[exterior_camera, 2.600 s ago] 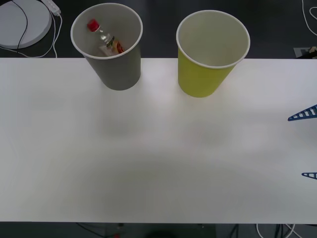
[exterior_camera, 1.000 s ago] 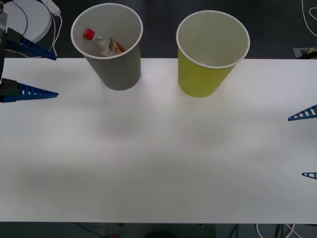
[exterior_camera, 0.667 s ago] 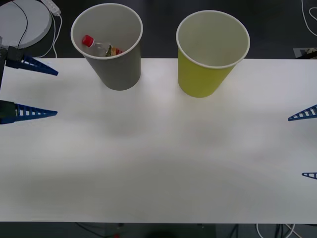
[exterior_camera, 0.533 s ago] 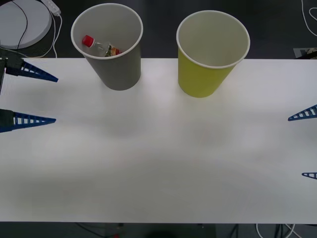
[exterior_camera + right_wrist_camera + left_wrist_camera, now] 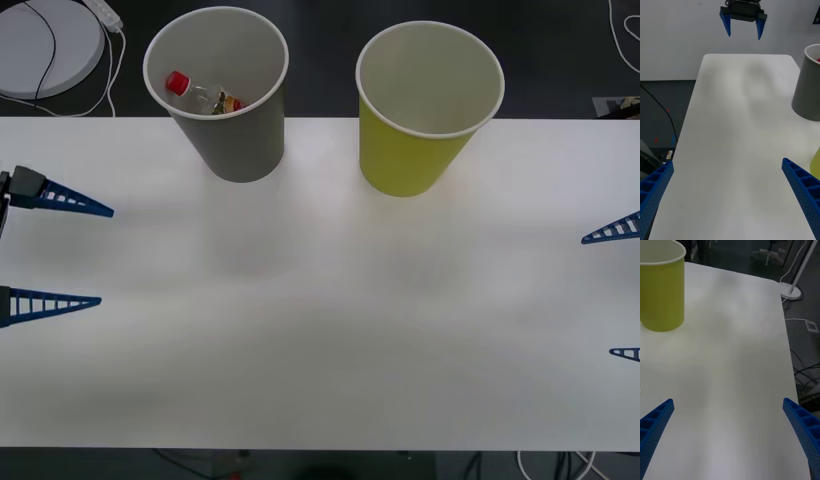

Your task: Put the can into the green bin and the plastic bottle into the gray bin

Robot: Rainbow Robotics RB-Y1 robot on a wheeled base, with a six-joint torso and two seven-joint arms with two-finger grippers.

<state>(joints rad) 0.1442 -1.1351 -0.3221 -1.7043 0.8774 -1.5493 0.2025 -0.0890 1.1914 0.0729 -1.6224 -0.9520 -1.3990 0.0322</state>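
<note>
The gray bin (image 5: 232, 120) stands at the table's far edge, left of centre, and the plastic bottle (image 5: 198, 92) lies inside it, red cap to the left. To its right stands the green bin (image 5: 420, 140), whose white inside looks bare; the can is out of view. My left gripper (image 5: 106, 256) hangs open at the table's left edge, nothing between its fingers. My right gripper (image 5: 597, 296) waits open at the right edge. The right wrist view shows my own gripper (image 5: 728, 162), the left gripper (image 5: 744, 36) and the gray bin (image 5: 808, 86). The left wrist view shows my gripper (image 5: 728, 400) and the green bin (image 5: 660, 292).
The white table (image 5: 320, 320) spreads wide in front of both bins. Behind its far left corner, on the dark floor, lie a round white lamp base (image 5: 45, 45) and cables. More cables trail off the right side.
My open left gripper has come into view at the far left and moved back toward me along the table's left edge. The bottle has shifted and settled inside the gray bin. The right arm stayed still.
</note>
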